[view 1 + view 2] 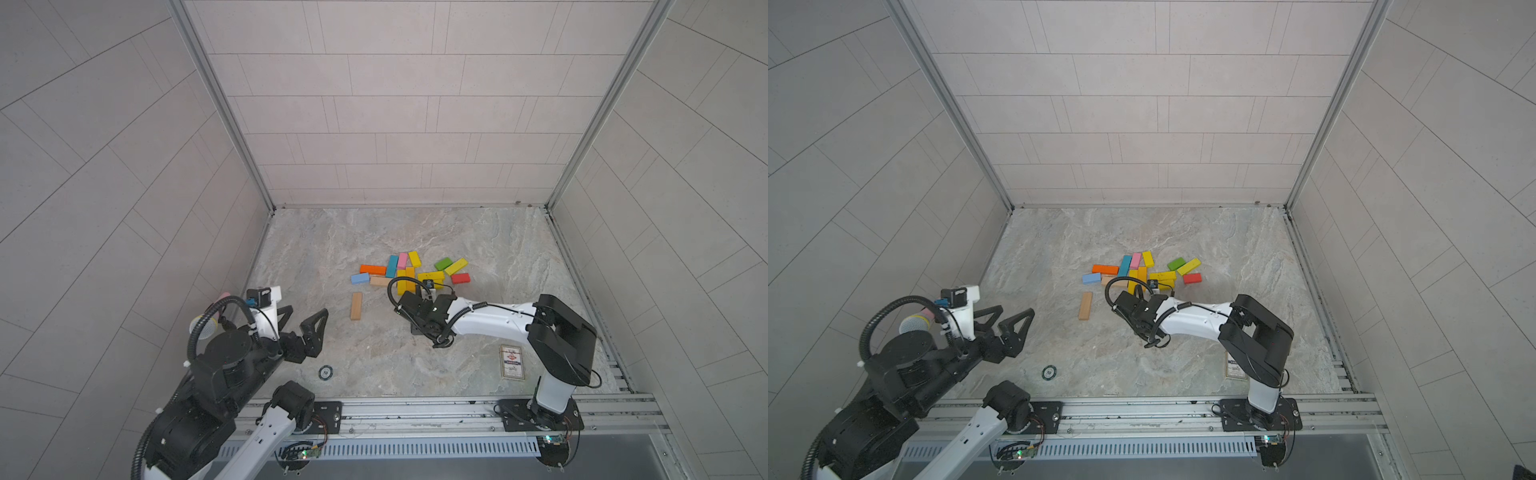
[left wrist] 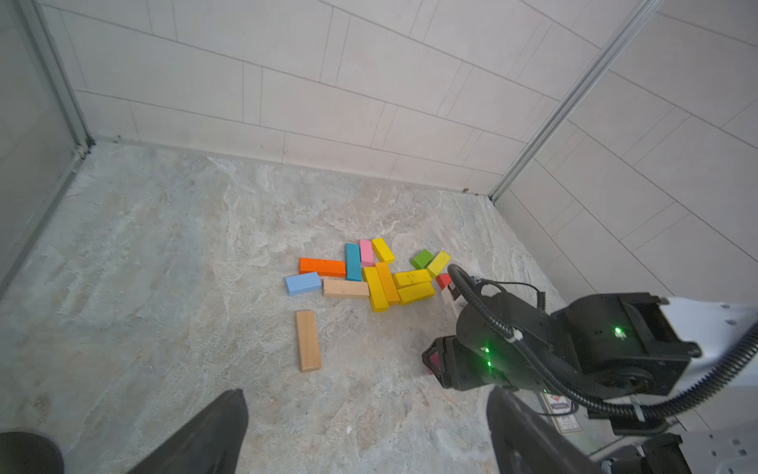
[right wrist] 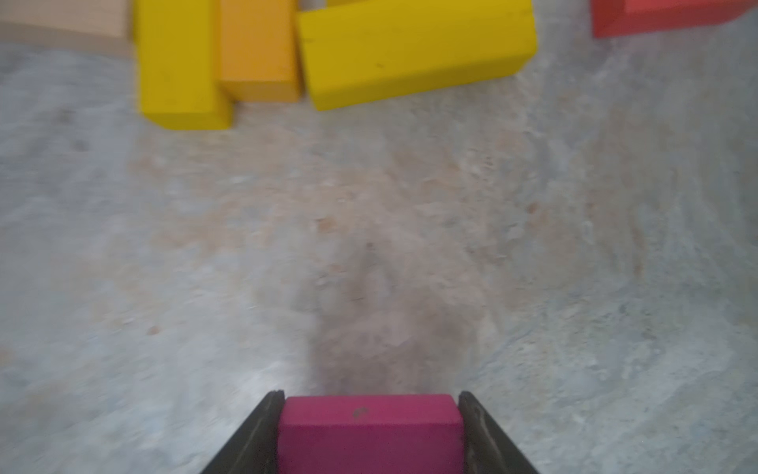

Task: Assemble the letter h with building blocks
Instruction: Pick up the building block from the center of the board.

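Several coloured building blocks [image 1: 409, 272] lie in a loose pile at mid-table, seen in both top views and in the left wrist view [image 2: 381, 279]. A plain wood block [image 1: 356, 306] lies alone, nearer than the pile. My right gripper [image 3: 371, 396] is shut on a magenta block [image 3: 369, 435], held just above the table on the near side of the yellow blocks [image 3: 414, 49]. From above, the wrist hides that block. The left wrist view shows its end [image 2: 434, 361] between the fingers. My left gripper [image 1: 303, 318] stands open and empty at the table's left.
A printed card box [image 1: 512, 361] lies near the right arm's base. A round chip [image 1: 325, 372] sits near the front left. A microphone [image 1: 205, 326] rests by the left wall. Tiled walls close three sides, and a metal rail [image 1: 415, 409] runs along the front.
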Robot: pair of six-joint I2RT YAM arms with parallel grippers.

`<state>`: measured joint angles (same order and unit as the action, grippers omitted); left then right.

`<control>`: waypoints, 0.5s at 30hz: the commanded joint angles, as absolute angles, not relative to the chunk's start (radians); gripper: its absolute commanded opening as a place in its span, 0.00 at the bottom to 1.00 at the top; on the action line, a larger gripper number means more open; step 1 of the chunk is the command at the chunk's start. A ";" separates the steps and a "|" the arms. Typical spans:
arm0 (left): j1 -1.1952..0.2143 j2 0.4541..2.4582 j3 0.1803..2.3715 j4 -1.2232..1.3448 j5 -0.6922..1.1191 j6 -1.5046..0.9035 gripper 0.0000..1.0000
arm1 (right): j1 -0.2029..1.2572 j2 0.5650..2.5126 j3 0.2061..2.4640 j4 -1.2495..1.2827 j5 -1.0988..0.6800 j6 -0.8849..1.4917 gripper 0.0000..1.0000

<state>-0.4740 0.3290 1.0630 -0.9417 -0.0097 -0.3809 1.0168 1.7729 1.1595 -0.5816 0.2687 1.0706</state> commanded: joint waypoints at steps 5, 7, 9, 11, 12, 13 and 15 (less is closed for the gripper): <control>-0.481 0.311 1.204 -0.983 -0.170 -0.313 0.98 | 1.138 1.888 1.366 -0.664 0.311 1.158 0.50; -0.484 0.314 1.228 -0.993 -0.179 -0.307 0.98 | 1.160 1.941 1.431 -0.680 0.304 1.177 0.50; -0.486 0.314 1.243 -1.000 -0.185 -0.307 0.98 | 1.185 1.996 1.496 -0.693 0.304 1.199 0.50; -0.488 0.312 1.257 -1.003 -0.191 -0.307 0.98 | 1.206 2.050 1.565 -0.712 0.307 1.221 0.50; -0.489 0.310 1.261 -1.006 -0.194 -0.308 0.98 | 1.213 2.074 1.595 -0.721 0.307 1.229 0.50; -0.492 0.308 1.264 -1.009 -0.195 -0.308 0.98 | 1.219 2.098 1.625 -0.735 0.308 1.240 0.49; -0.495 0.304 1.270 -1.015 -0.195 -0.306 0.98 | 1.223 2.132 1.670 -0.745 0.305 1.258 0.50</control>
<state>-0.4870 0.3145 1.2495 -0.9886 -0.1703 -0.3302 1.2125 2.1082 1.6169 -0.6743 0.2771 1.1938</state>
